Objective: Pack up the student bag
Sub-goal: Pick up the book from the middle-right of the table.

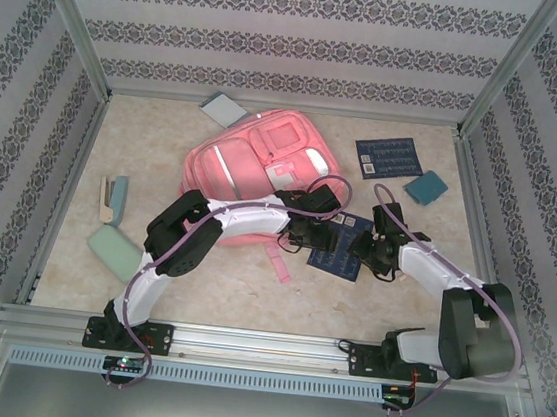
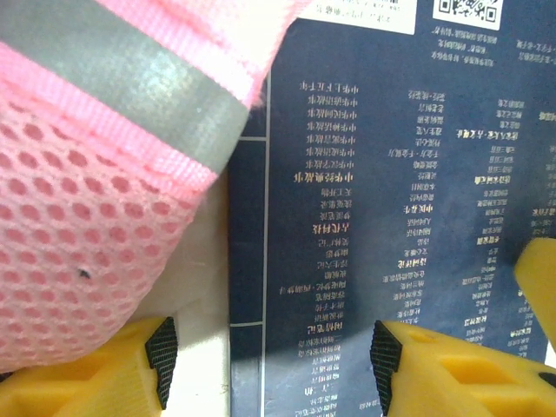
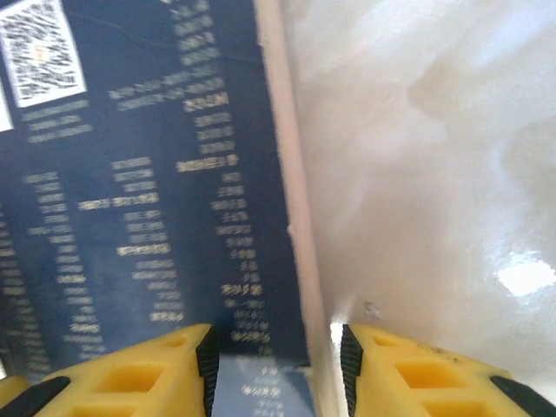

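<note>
Left fingers: yellow left gripper [image 2: 271, 352] spread wide, straddling one edge of a dark blue printed booklet [image 2: 391, 217], not pinching it.
Right fingers: yellow right gripper [image 3: 275, 360] spread astride the booklet's opposite edge.
Booklet: flat on the pale marbled table [image 3: 417, 156].
Bag: large pink fabric student bag [image 1: 254, 160] mid-table, grey-striped edge overlapping the booklet's corner.

Student bag [image 2: 78, 261]: pink woven cloth and open mesh, with a dull grey reflective stripe [image 2: 130, 87]. Booklet [image 2: 391, 217]: smooth dark-blue printed paper. Desk [image 3: 417, 174]: pale, marbled, glossy. Left tool [image 2: 271, 352]: matt yellow plastic, black ribbed pads [image 2: 162, 347].
</note>
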